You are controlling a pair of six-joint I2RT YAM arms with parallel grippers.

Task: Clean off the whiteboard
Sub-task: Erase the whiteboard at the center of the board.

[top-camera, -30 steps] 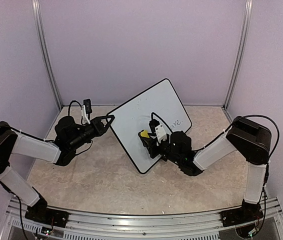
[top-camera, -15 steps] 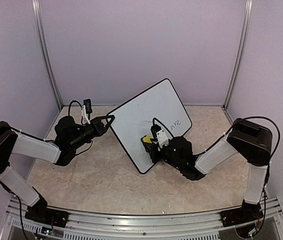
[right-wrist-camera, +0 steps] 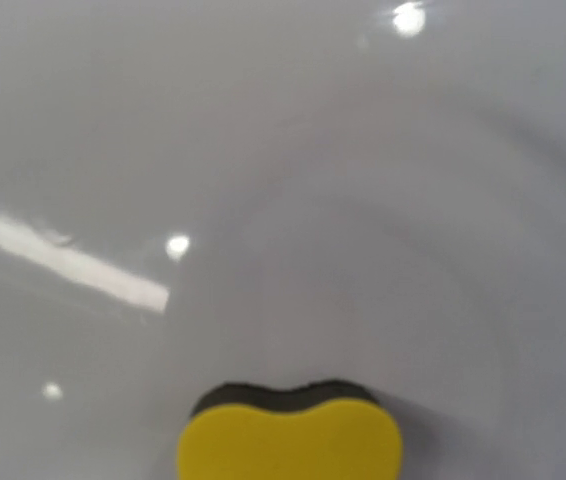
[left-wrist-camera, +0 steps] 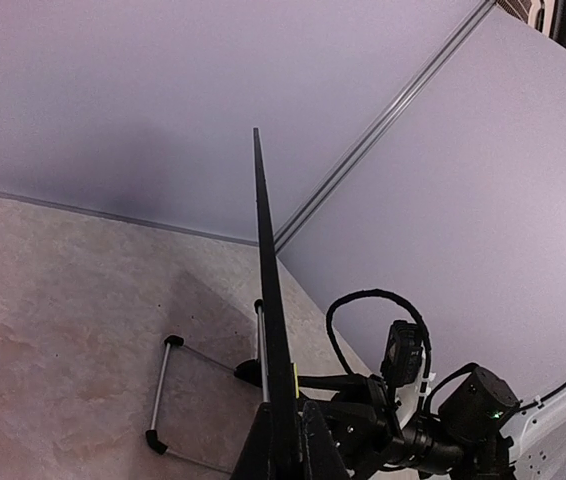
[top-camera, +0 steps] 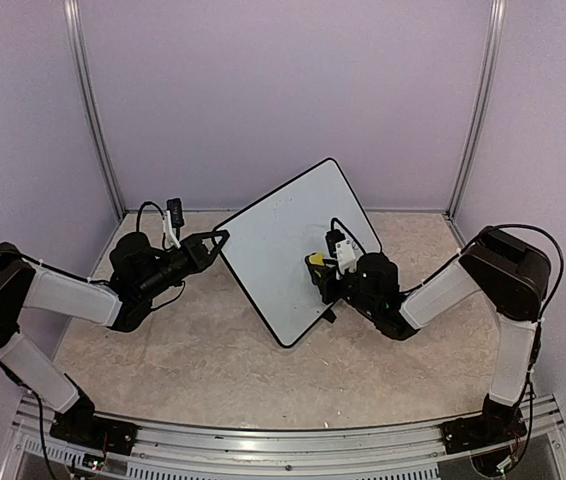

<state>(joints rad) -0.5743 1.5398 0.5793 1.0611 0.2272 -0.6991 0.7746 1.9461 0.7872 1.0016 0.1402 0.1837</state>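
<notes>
The whiteboard [top-camera: 278, 235] stands tilted on the table, white with a thin black rim, and a bit of writing shows on it beside my right gripper. My left gripper [top-camera: 221, 238] is shut on its left corner. In the left wrist view the whiteboard [left-wrist-camera: 267, 290] appears edge-on, pinched between the left gripper's fingers [left-wrist-camera: 259, 455]. My right gripper [top-camera: 323, 272] is shut on a yellow sponge [top-camera: 315, 261] and holds it against the board's right part. In the right wrist view the sponge [right-wrist-camera: 290, 440] presses its dark face on the glossy whiteboard [right-wrist-camera: 313, 150]; the fingers are out of frame.
The board's silver metal stand [left-wrist-camera: 161, 395] rests on the marbled tabletop [top-camera: 163, 345] behind the board. Purple walls and metal posts [top-camera: 91, 110] close in the back and sides. The right arm [top-camera: 443, 290] stretches in from the right.
My right gripper slid the sponge up and to the right across the board. The handwritten marks seen earlier near the right edge are now mostly hidden by my right gripper. The left arm held still.
</notes>
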